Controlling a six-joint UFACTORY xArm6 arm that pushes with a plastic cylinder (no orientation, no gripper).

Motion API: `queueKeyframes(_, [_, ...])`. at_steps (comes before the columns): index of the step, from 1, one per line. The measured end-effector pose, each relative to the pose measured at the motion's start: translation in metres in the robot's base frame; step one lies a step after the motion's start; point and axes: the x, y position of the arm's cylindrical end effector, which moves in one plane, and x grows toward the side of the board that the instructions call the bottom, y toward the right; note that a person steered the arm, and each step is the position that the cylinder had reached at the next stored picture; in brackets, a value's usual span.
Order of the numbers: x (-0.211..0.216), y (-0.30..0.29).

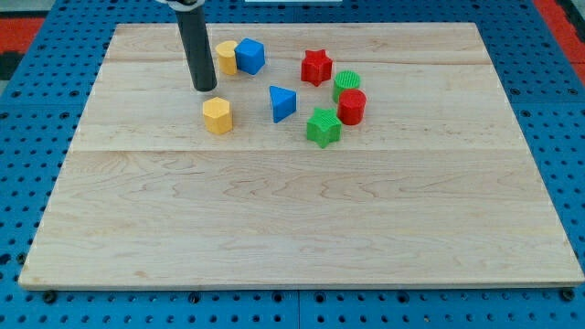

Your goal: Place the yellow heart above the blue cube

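Upper left of frame: tip [205,89] just left of yellow heart [226,57], which touches blue cube [249,56] on its left, not yet above it | tip probably placed there to push the heart | no pincer, only a rod | yellow hexagon [218,116] rests below on desk [292,238]
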Motion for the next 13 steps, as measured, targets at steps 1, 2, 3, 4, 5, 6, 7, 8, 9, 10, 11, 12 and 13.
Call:
queueKeyframes(1, [-0.039, 0.006])
queueKeyframes(2, [-0.050, 0.009])
queueKeyframes(3, [-0.071, 0.049])
queueKeyframes(4, [-0.103, 0.069])
queueKeyframes(5, [-0.098, 0.023])
queueKeyframes(6, [-0.128, 0.032])
queueKeyframes(7, [-0.128, 0.032])
queueKeyframes(8, [-0.128, 0.058])
queueKeyframes(9, [-0.112, 0.078])
queueKeyframes(10, [-0.081, 0.097])
queueKeyframes(11, [-0.090, 0.163])
queueKeyframes(12, [-0.123, 0.190])
queueKeyframes(13, [-0.127, 0.152])
